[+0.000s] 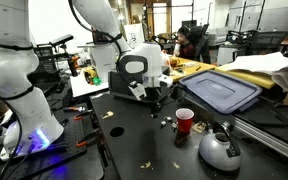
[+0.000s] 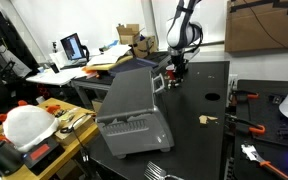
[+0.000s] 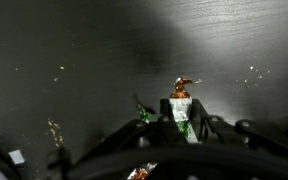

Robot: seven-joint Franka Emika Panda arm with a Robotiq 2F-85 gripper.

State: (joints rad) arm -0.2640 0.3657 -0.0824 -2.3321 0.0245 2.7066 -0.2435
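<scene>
Upright wrapped candy tight between fingertips of the end effector.

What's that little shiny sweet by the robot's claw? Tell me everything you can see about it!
It looks like a small wrapped sweet. Its wrapper seems to be crinkly foil, white and green on the body, with a twisted orange-gold end on top. It stands roughly upright against the dark table, right between the fingers of the gripper. They squeeze it.
</scene>
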